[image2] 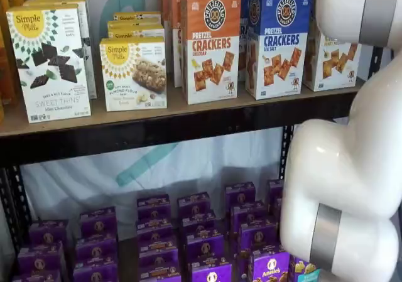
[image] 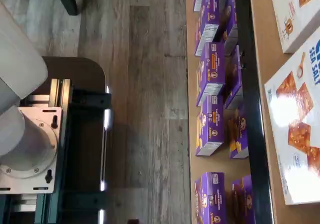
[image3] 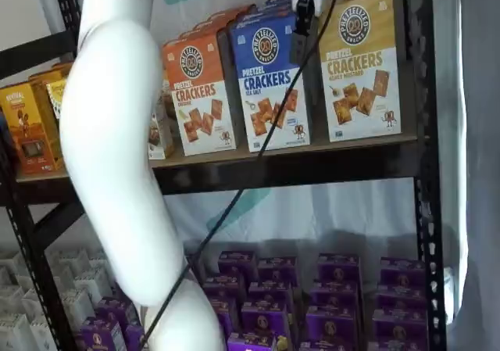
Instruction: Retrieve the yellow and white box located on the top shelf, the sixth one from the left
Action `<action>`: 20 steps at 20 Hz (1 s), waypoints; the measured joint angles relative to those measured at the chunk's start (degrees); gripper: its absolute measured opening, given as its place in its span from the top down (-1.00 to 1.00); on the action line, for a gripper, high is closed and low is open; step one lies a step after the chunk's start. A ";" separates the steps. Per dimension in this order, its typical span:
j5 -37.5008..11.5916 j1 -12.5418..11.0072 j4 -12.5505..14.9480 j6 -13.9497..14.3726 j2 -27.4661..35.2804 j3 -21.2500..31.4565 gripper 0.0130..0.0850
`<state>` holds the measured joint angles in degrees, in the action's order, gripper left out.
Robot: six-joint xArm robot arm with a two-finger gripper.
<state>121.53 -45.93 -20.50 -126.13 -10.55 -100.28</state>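
Note:
The yellow and white box point(image3: 361, 69) stands upright at the right end of the top shelf point(image3: 312, 162), next to the black rack post. In a shelf view the arm hides much of this box point(image2: 330, 62), and only its white lower front with orange crackers shows. My gripper point(image3: 303, 23) hangs from the view's top edge with a cable beside it. It is in front of the blue-topped carton, just left of the yellow and white box. Only a black finger shows, side-on, with no box in it. The wrist view shows no fingers.
An orange-topped crackers carton point(image2: 210, 43) and a blue-topped sea-salt carton point(image2: 279, 40) stand left of the target. Simple Mills boxes point(image2: 50, 62) fill the shelf's left part. Purple boxes point(image2: 188, 232) crowd the lower level. My white arm point(image2: 345, 169) covers the right side.

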 joint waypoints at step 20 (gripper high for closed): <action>-2.15 -6.87 -10.71 0.34 -2.76 1.01 -1.00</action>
<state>119.37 -52.79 -31.21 -125.79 -13.30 -99.27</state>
